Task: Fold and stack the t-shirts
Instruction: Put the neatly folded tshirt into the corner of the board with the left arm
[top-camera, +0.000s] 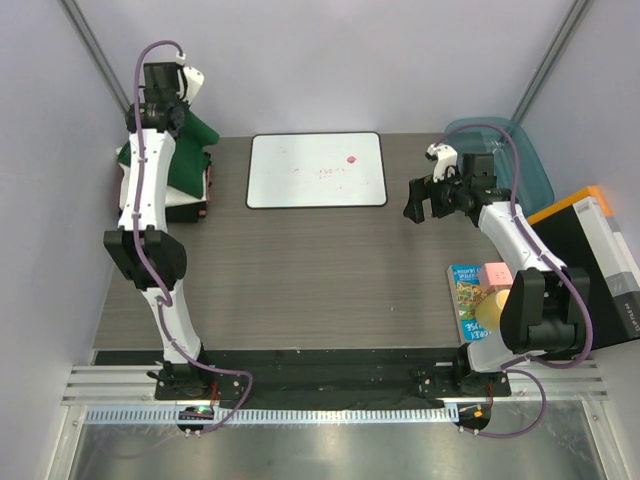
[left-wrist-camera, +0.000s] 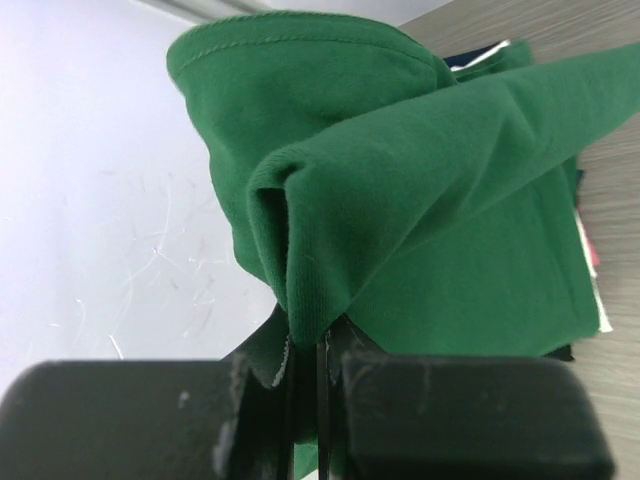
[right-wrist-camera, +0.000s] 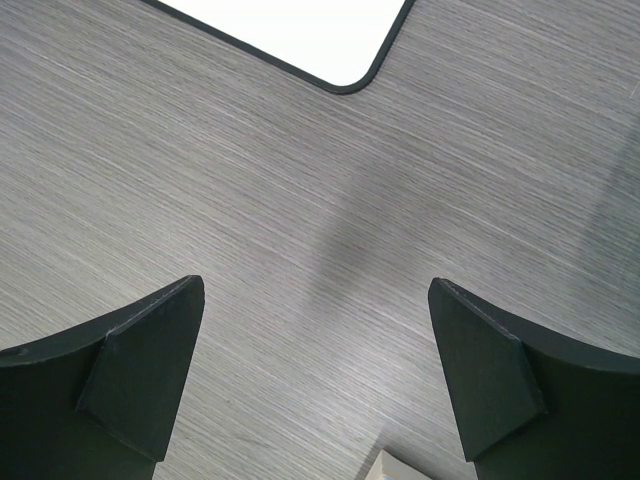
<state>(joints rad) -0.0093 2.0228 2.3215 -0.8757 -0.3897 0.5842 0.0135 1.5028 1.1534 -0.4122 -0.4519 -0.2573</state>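
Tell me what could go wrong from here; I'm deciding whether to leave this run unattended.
The left gripper pinches only a small fold of the green shirt, so the cloth might slip out when lifted. The shirt drapes bunched over the folded shirts beneath; pulling it away could drag that pile askew. The right gripper stands open over bare table, apart from the cloth, so the shirt may land crumpled.

Folded white and black cloth shirts (top-camera: 185, 200), upper left in the top view, are largely hidden by the left arm (top-camera: 140, 185). The dark green cloth shirt (left-wrist-camera: 420, 200) is cut off at the left wrist view's right edge, and the flat white black-rimmed board (right-wrist-camera: 300, 30) at the right wrist view's top.
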